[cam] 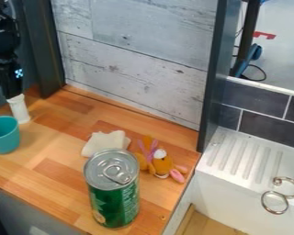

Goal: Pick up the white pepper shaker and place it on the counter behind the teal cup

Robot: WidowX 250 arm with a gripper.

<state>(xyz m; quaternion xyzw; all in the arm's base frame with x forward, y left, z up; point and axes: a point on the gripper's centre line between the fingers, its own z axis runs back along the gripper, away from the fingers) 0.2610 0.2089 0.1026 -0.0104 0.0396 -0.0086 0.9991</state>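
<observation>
End effector (13, 92) at left edge of the desk (60, 137), pointing down, its lower end right at the top of a small white cylinder (19, 110). Can't tell if it is released, clenched or grasping the cylinder. Cylinder stands near-upright on the desk's left part, leaning slightly, close to the back edge. Teal cup (3, 137) upright just beside it, nearer the camera.

Step in hand, my read: contact or near-contact with the cylinder; grasp or not, unclear. From this pose, next move calls for a steady, straight line over the cylinder's top and no sideways swing, since the cup is close and could get knocked.

Rest: crumpled white cloth (105, 141) mid-desk; green can (114, 202), silver lid up, upright in front of it; orange-and-pink plush toy (163, 164) lying right of the cloth, behind the can. White sink unit (235, 172) at right, two metal rings (274, 202) on it.
</observation>
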